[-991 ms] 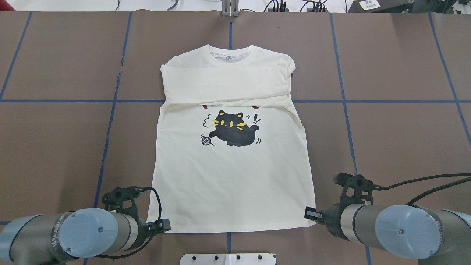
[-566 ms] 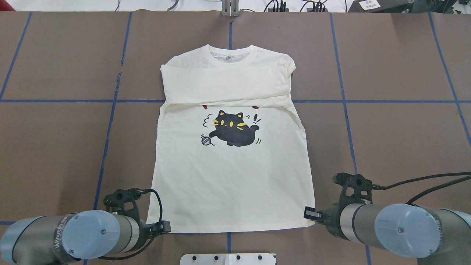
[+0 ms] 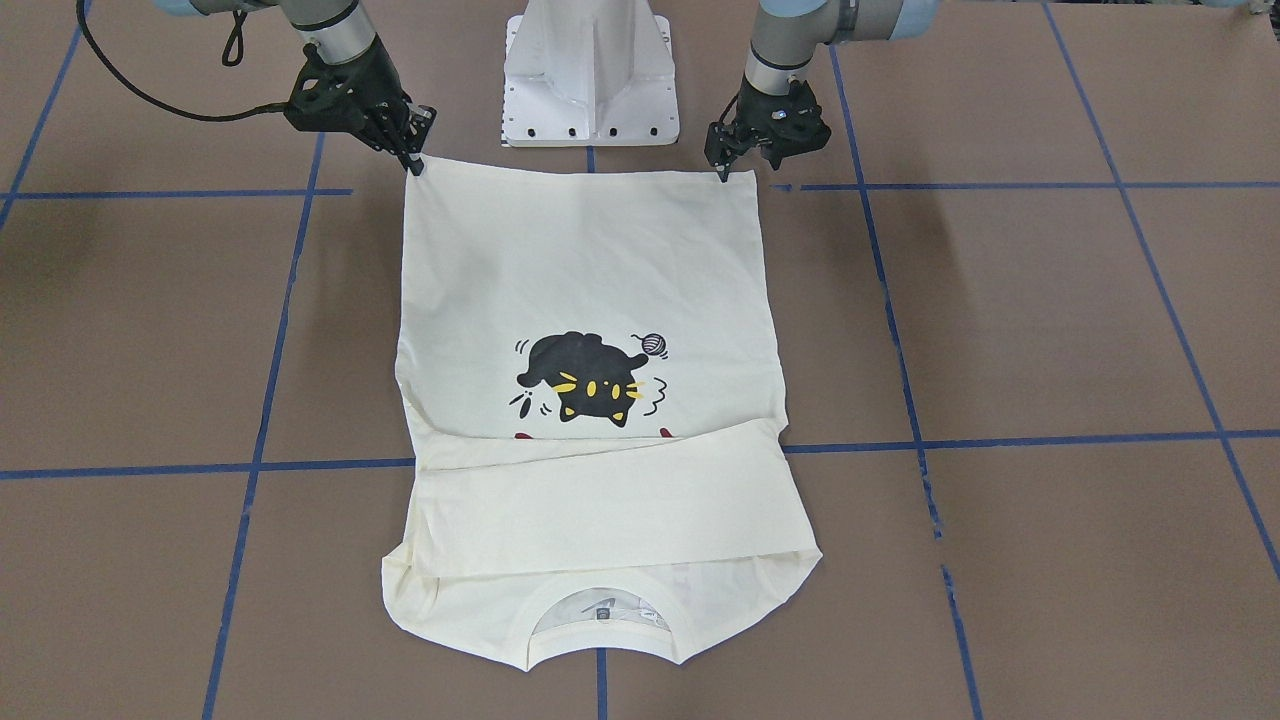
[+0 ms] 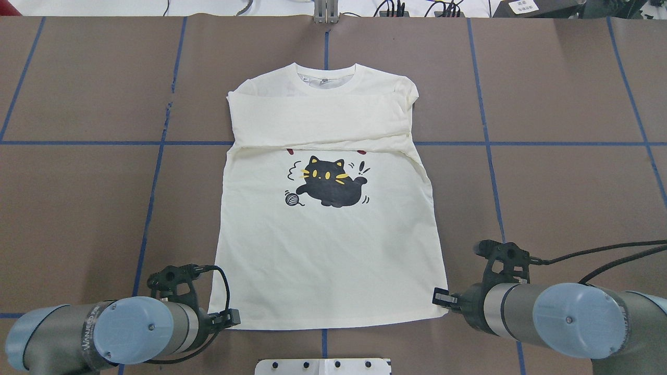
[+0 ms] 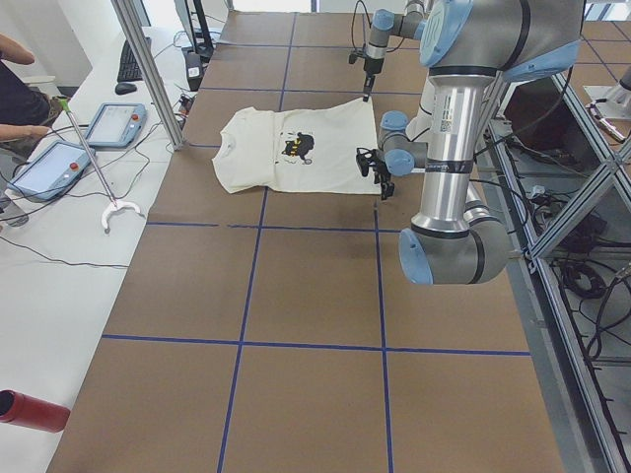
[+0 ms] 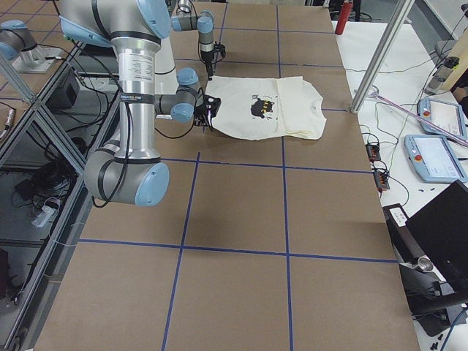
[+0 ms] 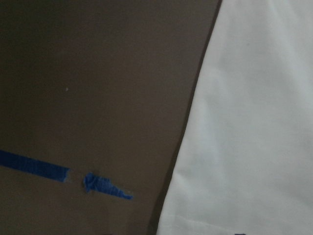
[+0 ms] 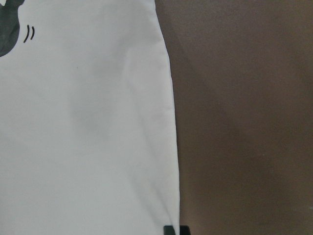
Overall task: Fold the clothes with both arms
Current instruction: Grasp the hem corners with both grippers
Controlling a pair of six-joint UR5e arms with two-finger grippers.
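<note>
**Two claws at the hem corners, one slightly raised**

Starts at the left claw [image 3: 722,172]: sits tip-down on one hem corner, touching the cloth. Has shifted only a shade over the last second, judging by the overhead view. Is still open, not clamped on the fabric.

Moves on to the shirt [image 4: 323,260], in the middle of the brown table [image 4: 78,208]. Lies flat and print side up, with the collar [image 4: 327,83] away from the robot and the hem toward it. Shows both sleeves [image 4: 318,120] already laid across the chest, just above the cat print [image 4: 328,187], hiding nearly all of the red lettering. Matches the earlier overhead pictures in outline: same hem line, same side edges, no fresh crease or bulge.

Ends at the right claw [image 3: 414,165]: likewise tip-down on the other hem corner, touching. Has also moved only slightly. Shows in its wrist camera two dark fingertips with the edge of the cloth between them. Is closed on the fabric.

Reads as the settling-in before the lengthwise fold: sleeves done, hem-to-collar fold not begun. Means little gained in this second beyond final placement. Calls next for a firm pinch at the left corner too and an even lift. Risks otherwise a skewed fold or a dropped corner.
</note>
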